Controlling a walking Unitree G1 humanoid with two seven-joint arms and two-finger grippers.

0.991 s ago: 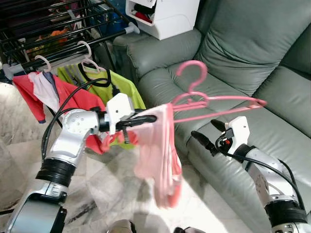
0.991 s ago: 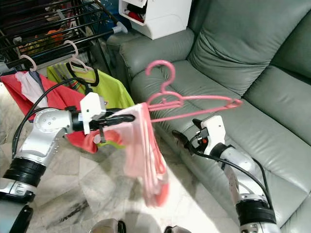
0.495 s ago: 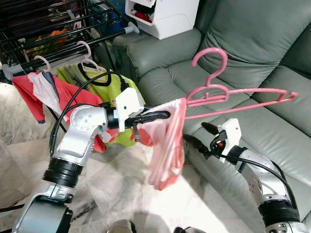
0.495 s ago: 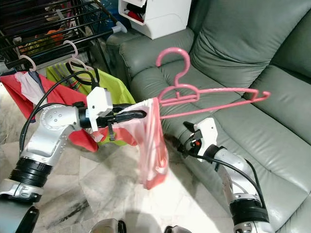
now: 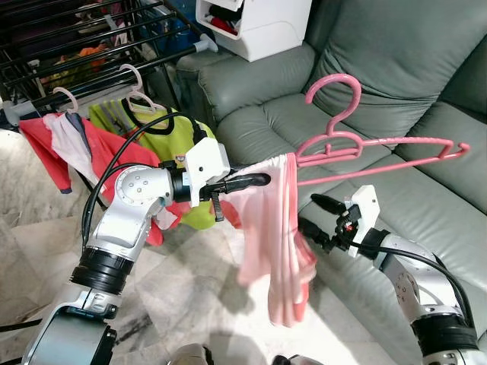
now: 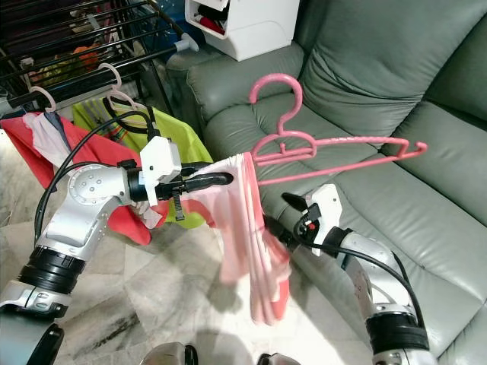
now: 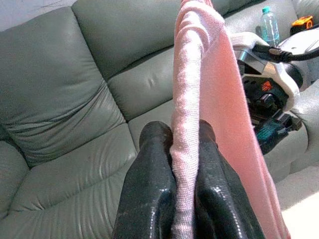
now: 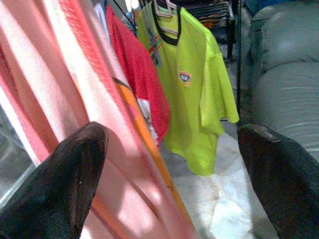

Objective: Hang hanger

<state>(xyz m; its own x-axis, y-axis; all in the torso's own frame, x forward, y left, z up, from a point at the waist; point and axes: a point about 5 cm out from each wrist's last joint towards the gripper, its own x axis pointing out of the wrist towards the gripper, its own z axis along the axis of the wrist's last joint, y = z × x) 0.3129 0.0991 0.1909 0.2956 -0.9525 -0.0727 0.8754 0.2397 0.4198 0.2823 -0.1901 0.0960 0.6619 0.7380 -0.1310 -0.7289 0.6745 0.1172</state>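
While the pink hanger (image 5: 365,144) hangs in mid-air over the sofa (image 5: 396,68), head view: left gripper (image 5: 259,181) pinches the pink garment (image 5: 278,243) draped at the hanger's end; right gripper (image 5: 316,217) sits just beside the cloth, below the bar. Left wrist view: fingers (image 7: 149,189) clamp a cloth fold. Right wrist view: jaws wide, cloth between them, yellow shirt (image 8: 192,79) on the rack (image 5: 68,46) beyond. Judgement: carrying step; next, close the right gripper on the hanging cloth.
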